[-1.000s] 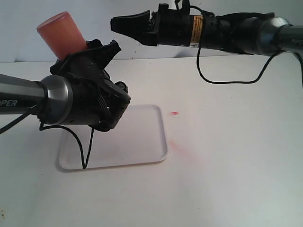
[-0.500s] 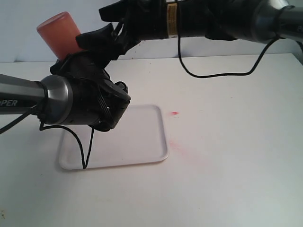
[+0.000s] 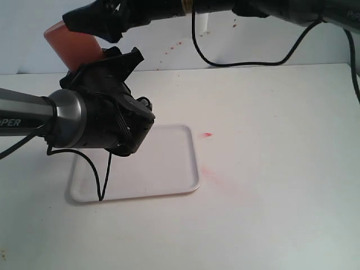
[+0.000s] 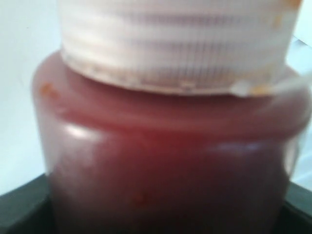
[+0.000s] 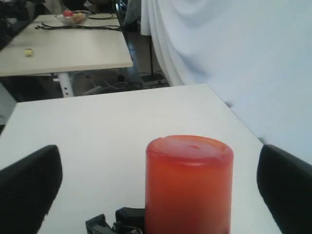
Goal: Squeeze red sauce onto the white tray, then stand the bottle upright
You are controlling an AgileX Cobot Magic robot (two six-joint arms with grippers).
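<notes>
My left gripper [image 3: 100, 66] is shut on the bottle [image 3: 72, 44] and holds it upside down over the left part of the white tray [image 3: 169, 160]. The orange-red base points up and slightly left. The left wrist view shows dark red sauce [image 4: 165, 180] filling the bottle [image 4: 161, 126] down to a pale ribbed cap [image 4: 175, 44]; the nozzle is hidden. My right gripper [image 3: 90, 23] has reached across to the raised base. It stands open, with one finger [image 5: 29, 190] on each side of the bottle [image 5: 189, 185], and neither touches it.
Pinkish smears [image 3: 208, 135] mark the table right of the tray, and specks [image 3: 169, 53] dot the wall. A black cable [image 3: 104, 180] from the left arm hangs onto the tray. The right arm's cable [image 3: 247, 53] loops behind. Other tables [image 5: 63, 48] stand far off.
The right arm has swung left from the middle to the bottle's raised base, and its jaws have opened. The left arm and the bottle have stayed where they were.
</notes>
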